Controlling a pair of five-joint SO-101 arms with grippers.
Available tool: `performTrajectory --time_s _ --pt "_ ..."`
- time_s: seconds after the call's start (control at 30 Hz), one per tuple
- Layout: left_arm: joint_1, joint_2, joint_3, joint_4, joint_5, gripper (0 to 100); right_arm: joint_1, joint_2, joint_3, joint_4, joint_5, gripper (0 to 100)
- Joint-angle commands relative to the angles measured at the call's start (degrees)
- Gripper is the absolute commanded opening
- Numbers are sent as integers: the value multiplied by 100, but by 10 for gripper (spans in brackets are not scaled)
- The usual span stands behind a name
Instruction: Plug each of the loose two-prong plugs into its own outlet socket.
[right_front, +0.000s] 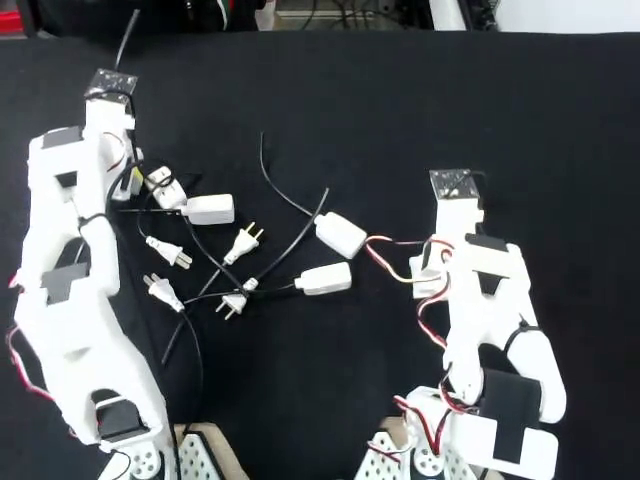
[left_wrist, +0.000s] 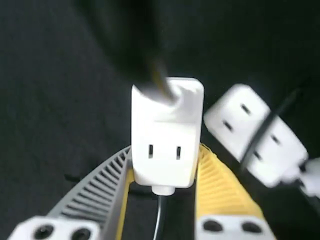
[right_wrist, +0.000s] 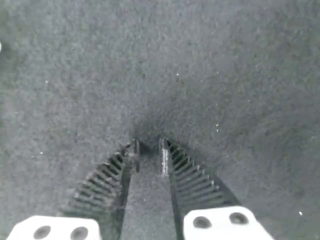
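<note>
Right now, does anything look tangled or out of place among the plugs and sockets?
Yes. A black cord lies across the face of the loose socket beside the held socket in the left gripper; it could block a plug. Other cords cross mid-table. No damage shows.

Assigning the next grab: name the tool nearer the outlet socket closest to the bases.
Right. The right tool is a short way from that outlet socket; the left tool, beyond the plugs.
</note>
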Motion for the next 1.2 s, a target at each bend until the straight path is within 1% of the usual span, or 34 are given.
performTrajectory --time_s 0.0,0.07,0.13,0.2,0.23,0.33,0.4,0.43,0.5,0.57,0.67,0.8,0.87,0.93,0.97,1.07,1.17 --pt "127 273 -1007 334 35 45 -44 13 -22 -105 -44 82" --pt "154 440 -1560 800 158 115 -44 13 -22 -105 -44 82" --pt "136 554 -2141 1336 378 232 -79 13 -22 -105 -44 82" --pt "119 571 -2703 1960 308 345 -167 13 -4 -105 -44 82" --pt "119 563 -2985 2347 290 374 -176 13 -4 -105 -44 82" --pt "145 466 -3908 3455 281 359 -176 13 22 -105 -35 82" --pt "251 422 -4470 4132 9 338 -158 13 22 -105 -35 82" --pt "338 413 -4602 4229 -132 328 -149 4 13 -105 -35 82" --pt "470 316 -4453 4202 -202 313 -141 4 13 -105 -35 82" --pt "760 79 -4057 4202 -457 309 -105 4 13 -105 -35 82" --pt "1429 -431 -2949 4202 -941 301 26 -31 -4 -105 -35 82" --pt "2510 -1644 -1297 4185 -1345 256 132 -40 -13 -105 -44 82" --pt "3011 -2312 -391 4123 -1530 243 237 -40 -92 -105 -229 82" --pt "3424 -2892 558 3701 -1591 238 352 -40 -154 -97 -343 83" --pt "3591 -3147 1103 3349 -1591 238 378 -40 -154 -97 -334 83" --pt "4057 -3912 2932 2048 -1609 238 360 -48 -154 -70 -334 84" --pt "4505 -4659 4488 949 -1618 238 378 -48 -154 -70 -352 84"
